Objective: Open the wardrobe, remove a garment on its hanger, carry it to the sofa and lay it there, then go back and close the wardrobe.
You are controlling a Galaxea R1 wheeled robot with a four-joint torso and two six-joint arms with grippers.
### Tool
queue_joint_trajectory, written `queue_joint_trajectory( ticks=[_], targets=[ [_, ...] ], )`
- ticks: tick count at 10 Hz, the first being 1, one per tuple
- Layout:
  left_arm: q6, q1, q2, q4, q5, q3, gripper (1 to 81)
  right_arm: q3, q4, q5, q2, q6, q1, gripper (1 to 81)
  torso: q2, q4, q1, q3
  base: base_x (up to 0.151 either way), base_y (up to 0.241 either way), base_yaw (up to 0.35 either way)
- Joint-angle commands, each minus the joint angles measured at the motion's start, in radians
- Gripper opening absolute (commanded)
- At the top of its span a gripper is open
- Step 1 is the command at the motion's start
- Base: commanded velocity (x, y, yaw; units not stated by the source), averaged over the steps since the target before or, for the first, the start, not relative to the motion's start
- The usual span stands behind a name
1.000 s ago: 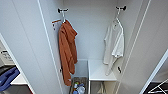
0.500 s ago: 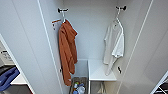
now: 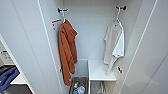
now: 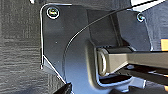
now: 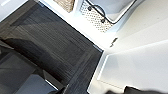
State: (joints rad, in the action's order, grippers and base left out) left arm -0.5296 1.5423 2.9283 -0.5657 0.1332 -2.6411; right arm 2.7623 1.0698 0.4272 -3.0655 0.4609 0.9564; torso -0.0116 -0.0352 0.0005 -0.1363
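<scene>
Head view: the tall plain white wardrobe (image 3: 30, 50) stands open, both doors swung wide. Inside, the thin white short-sleeved shirt (image 3: 114, 45) hangs on its slim white hanger (image 3: 117, 18) at the right, well apart from the long orange hooded garment (image 3: 67, 52) at the left. Opening looks done; taking the shirt comes next, which calls for raising an arm to the hanger's hook.

Left wrist view: mostly dark hardware close up, with some dark floor (image 4: 17, 45) beside it; its fingers I cannot tell.

Right wrist view: the same dark floor, plus a perforated white basket (image 5: 96, 17) by the wardrobe's base; fingers likewise unclear.
</scene>
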Motion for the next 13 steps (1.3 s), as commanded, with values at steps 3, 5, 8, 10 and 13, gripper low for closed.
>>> queue_joint_trajectory(
  ticks=[3, 5, 8, 10, 13],
  targets=[
    [0.011, -0.017, -0.004, -0.013, -0.046, -0.002, 81.1, 0.054, -0.195, 0.056, 0.205, 0.12, -0.242, 81.1, 0.0, 0.0, 0.0, 0.0, 0.0, 0.0, 0.0],
    [0.011, -0.017, -0.003, -0.011, -0.044, -0.002, 81.1, 0.058, -0.226, 0.056, 0.236, 0.174, -0.203, 81.1, 0.0, 0.0, 0.0, 0.0, 0.0, 0.0, 0.0],
    [0.011, -0.017, -0.006, -0.011, -0.044, -0.002, 81.1, 0.054, -0.252, -0.013, 0.262, 0.249, -0.074, 81.1, 0.0, 0.0, 0.001, 0.0, 0.0, 0.0, 0.0],
    [0.011, -0.017, -0.006, -0.013, -0.043, -0.002, 81.1, 0.026, -0.257, -0.085, 0.259, 0.246, 0.011, 81.1, 0.0, 0.0, 0.001, 0.0, 0.0, 0.0, 0.0],
    [0.011, -0.017, -0.007, -0.013, -0.035, -0.002, 81.1, -0.107, -0.26, -0.137, 0.262, 0.24, 0.132, 81.1, 0.0, 0.0, 0.001, 0.0, 0.0, 0.0, 0.0]
  ],
)
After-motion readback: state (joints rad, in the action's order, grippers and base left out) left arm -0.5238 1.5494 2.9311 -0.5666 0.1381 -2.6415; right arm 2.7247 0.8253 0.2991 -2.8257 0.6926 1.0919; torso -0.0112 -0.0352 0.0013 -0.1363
